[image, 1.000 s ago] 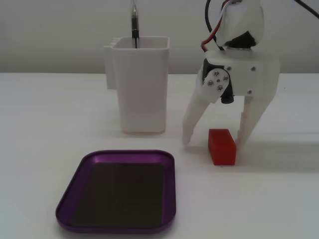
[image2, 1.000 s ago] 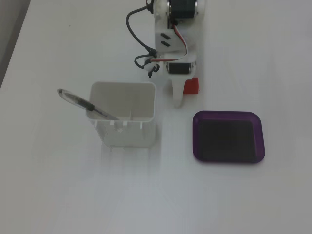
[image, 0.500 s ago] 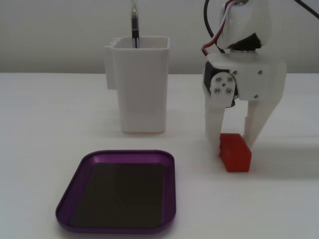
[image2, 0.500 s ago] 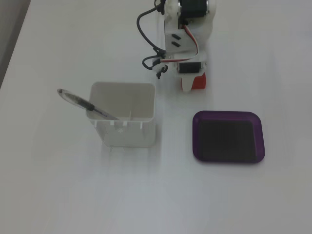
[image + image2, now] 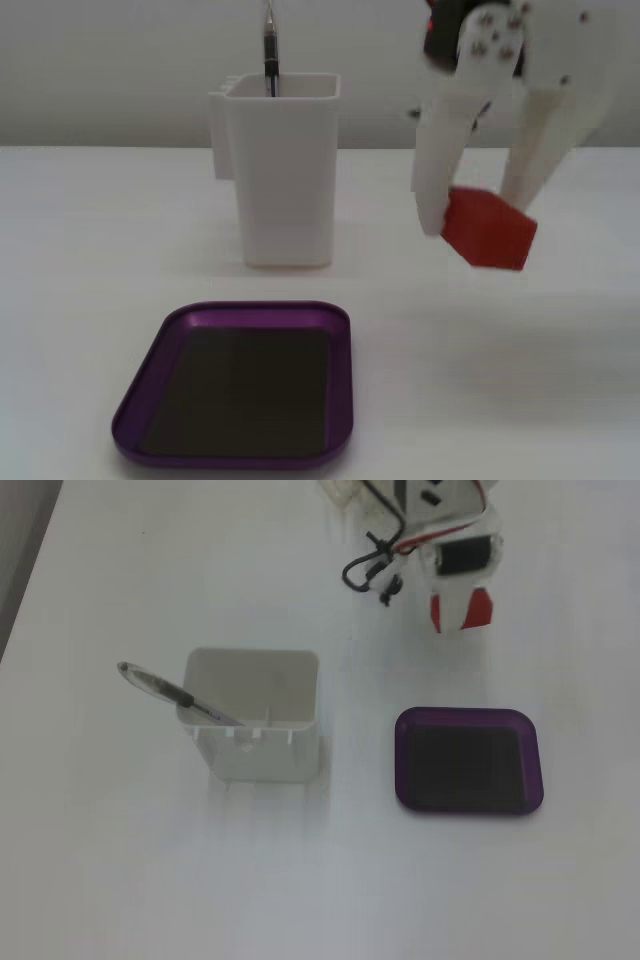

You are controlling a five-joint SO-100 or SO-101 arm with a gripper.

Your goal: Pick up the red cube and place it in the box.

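**Now: one cube in the jaws, one tray empty**

Count what you have on the table: one red cube [image 5: 487,229], one purple box [image 5: 240,384], one tall white container [image 5: 278,168] and one pen [image 5: 178,695]. One arm works the scene, with a single white gripper [image 5: 476,215].

Your gripper's two fingers are closed on the red cube, one on each side, and the cube hangs tilted, clear of the white table [image 5: 100,230]. In the side-on fixed view the cube sits to the right of the white container and above and to the right of the box. In the fixed view from above, the cube [image 5: 461,609] shows as red on either side of a white finger, beyond the box's [image 5: 469,760] far edge and not over it.

Your box lies flat with its dark floor bare; nothing rests in it.

The white container [image 5: 257,725] stands upright just beside the box, apart from it, with the pen leaning out over one rim. Between the cube and the box you have only open table; the container stands off to one side of that stretch. Black and red cables [image 5: 372,568] loop near the gripper's body, on the container's side.
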